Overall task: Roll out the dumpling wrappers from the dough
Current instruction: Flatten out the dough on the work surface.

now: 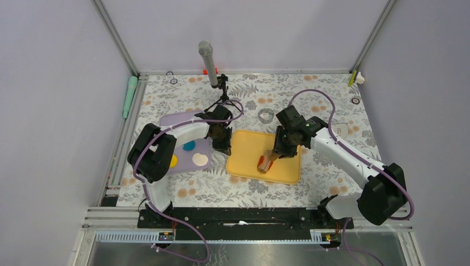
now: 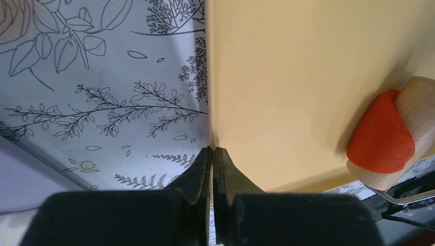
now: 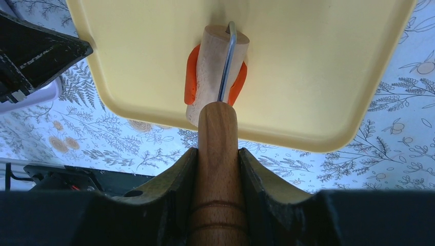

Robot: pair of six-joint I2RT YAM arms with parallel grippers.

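Note:
A red clay wrapper (image 1: 260,163) is stuck to the barrel of a wooden roller (image 1: 267,162), over the yellow tray. My right gripper (image 1: 280,149) is shut on the roller's handle (image 3: 218,154). In the right wrist view the barrel (image 3: 210,66) carries the red clay (image 3: 191,77), which shows on both sides of it, near the tray's (image 3: 318,66) front rim. My left gripper (image 1: 223,148) is at the tray's left edge. In the left wrist view the left gripper (image 2: 212,149) is shut on the tray's rim (image 2: 287,77), with the red clay (image 2: 382,136) and roller (image 2: 420,107) at the right.
A purple board (image 1: 169,120) left of the tray holds a blue disc (image 1: 189,145), a yellow disc (image 1: 173,161) and a cream disc (image 1: 200,160). A metal ring (image 1: 266,115) lies behind the tray. A microphone on a stand (image 1: 208,58) stands at the back. A green tool (image 1: 129,94) lies at the far left.

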